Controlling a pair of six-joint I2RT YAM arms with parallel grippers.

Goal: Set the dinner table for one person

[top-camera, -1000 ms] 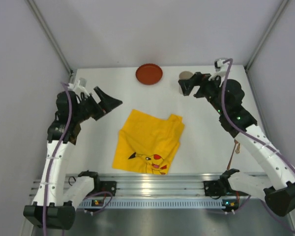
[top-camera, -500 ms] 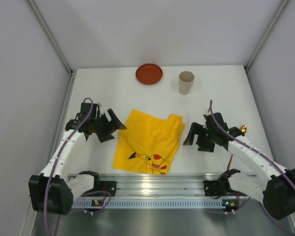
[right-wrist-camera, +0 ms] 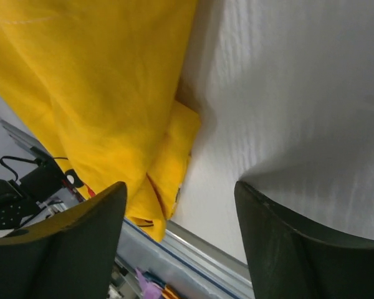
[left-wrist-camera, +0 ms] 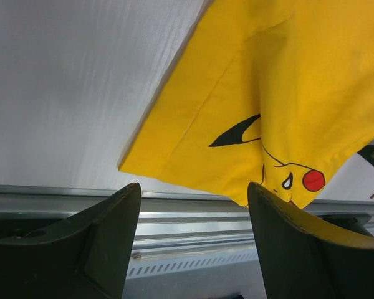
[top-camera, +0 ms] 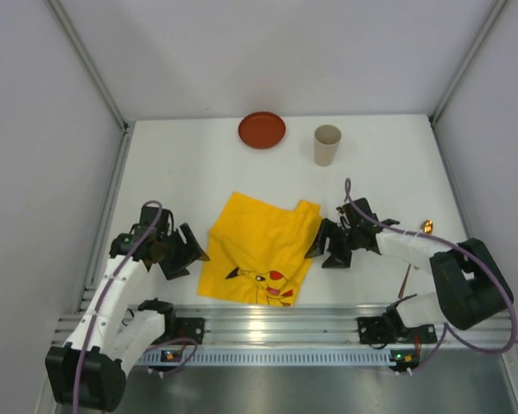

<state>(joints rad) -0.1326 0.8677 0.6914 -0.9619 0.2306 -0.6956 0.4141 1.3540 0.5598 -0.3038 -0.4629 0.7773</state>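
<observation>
Left gripper (left-wrist-camera: 193, 190) low over white dinner table (left-wrist-camera: 68, 81)

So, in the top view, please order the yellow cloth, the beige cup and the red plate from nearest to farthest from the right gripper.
1. Yellow cloth: beside the right gripper, centre.
2. Beige cup: far side, behind the gripper.
3. Red plate: far side, left of cup.

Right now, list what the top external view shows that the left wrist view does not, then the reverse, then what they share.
Top external only: the red plate and the beige cup, both at the far edge of the dinner table.
Left wrist only: the stitched hem line along the near-left corner of the yellow Pikachu cloth.
Both: that cloth, the white table, the metal rail at the near edge, and the open left tool.
</observation>
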